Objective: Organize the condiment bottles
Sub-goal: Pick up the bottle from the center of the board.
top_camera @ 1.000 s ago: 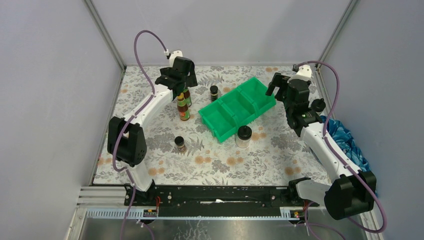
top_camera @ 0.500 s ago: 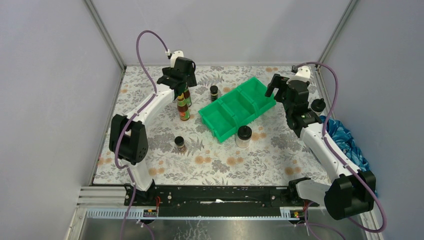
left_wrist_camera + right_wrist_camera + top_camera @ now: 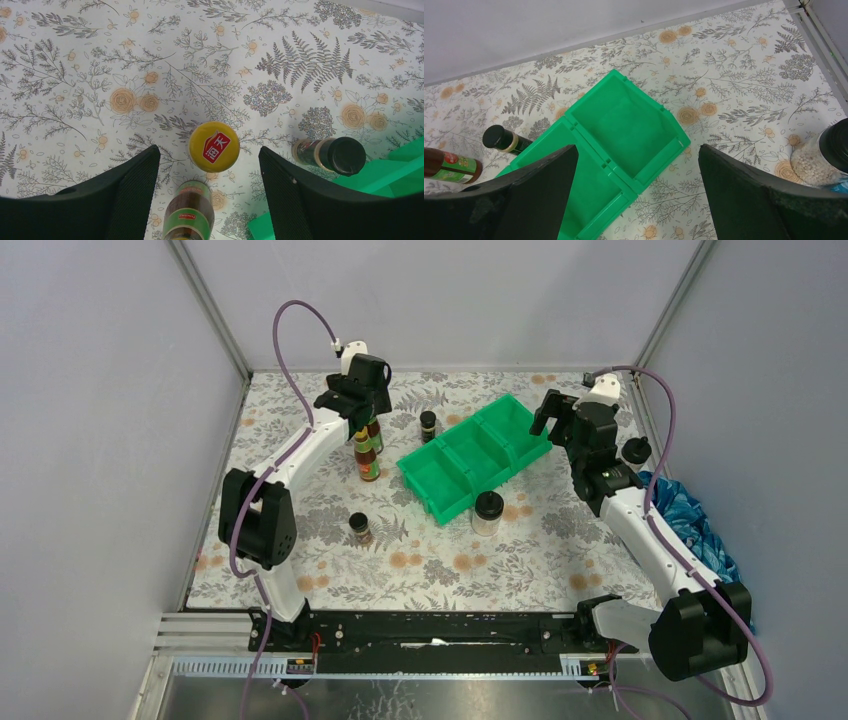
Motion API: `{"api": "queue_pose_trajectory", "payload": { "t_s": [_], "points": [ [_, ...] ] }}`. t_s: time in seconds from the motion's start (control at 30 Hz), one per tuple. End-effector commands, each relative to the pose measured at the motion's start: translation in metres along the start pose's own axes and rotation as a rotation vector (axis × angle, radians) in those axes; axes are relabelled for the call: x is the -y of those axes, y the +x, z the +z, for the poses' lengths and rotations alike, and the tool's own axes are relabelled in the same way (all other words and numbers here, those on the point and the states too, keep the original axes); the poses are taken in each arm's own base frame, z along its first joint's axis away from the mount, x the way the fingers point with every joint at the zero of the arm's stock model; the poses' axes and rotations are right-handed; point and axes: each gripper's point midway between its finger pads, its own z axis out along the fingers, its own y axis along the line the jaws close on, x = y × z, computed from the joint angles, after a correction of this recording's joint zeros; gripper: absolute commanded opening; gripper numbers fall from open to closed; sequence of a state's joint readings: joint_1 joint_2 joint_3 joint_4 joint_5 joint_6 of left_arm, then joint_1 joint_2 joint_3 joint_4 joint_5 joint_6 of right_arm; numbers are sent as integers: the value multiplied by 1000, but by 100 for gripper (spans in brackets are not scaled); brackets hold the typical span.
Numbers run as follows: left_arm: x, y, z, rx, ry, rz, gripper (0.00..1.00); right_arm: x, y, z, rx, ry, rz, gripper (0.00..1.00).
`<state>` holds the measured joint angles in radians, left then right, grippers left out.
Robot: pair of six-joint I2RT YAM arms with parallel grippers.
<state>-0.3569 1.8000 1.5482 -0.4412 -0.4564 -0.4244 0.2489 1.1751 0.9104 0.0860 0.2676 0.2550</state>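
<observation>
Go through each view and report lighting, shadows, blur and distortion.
Top external: even, diffuse light, faint shadows beside the green bin, no glare, sharp throughout. Left wrist: the yellow cap is crisp, the black fingers are dark and featureless. Right wrist: wide-angle perspective tips the brown bottle at the left edge outward; the clear black-lidded jar is cropped at the right edge.

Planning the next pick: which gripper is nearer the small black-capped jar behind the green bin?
Left. The left gripper hangs over the yellow-capped bottles just beside the jar; the right gripper hovers over the bin's right end.
</observation>
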Motion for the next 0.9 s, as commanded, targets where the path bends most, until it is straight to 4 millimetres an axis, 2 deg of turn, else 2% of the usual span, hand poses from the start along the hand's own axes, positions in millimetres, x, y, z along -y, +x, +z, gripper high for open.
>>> {"api": "queue_pose_trajectory", "payload": {
  "t_s": [0.0, 0.67, 0.87],
  "points": [
    [-2, -12, 8, 46, -17, -6, 76, -10, -17, -6, 60, -42, 4, 98],
    [2, -14, 11, 50, -14, -9, 75, -11, -12, -6, 53, -56, 5, 98],
    [2, -11, 14, 47, -15, -10, 70, -10, -12, -7, 55, -55, 5, 98]
  ]
}}
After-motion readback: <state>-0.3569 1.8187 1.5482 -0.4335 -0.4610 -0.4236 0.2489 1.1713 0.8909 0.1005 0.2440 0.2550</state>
